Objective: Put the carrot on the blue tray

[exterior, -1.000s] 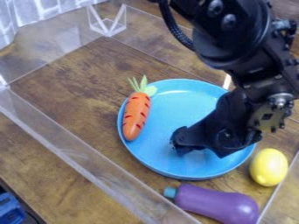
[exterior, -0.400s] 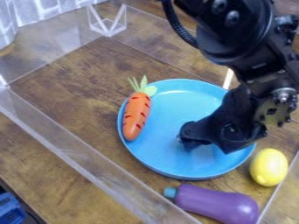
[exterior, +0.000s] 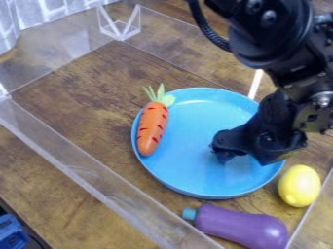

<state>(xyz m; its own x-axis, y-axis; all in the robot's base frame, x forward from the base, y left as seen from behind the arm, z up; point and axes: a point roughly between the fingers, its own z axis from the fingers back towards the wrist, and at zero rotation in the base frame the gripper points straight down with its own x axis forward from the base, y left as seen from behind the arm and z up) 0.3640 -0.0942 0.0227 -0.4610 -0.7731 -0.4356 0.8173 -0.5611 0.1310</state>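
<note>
The orange carrot (exterior: 152, 127) lies on the left side of the blue tray (exterior: 193, 173), its green top pointing toward the back and its body partly over the rim. My gripper (exterior: 232, 151) hangs low over the right part of the tray, well to the right of the carrot and apart from it. Its dark fingers stand open with nothing between them. The black arm above hides the tray's far right rim.
A yellow lemon (exterior: 299, 185) sits just right of the tray. A purple eggplant (exterior: 242, 228) lies in front of it near the lower edge. Clear plastic walls (exterior: 78, 180) fence the wooden table on the left and front.
My gripper has slid to the right across the tray, farther from the carrot. The carrot, lemon and eggplant have stayed where they were.
</note>
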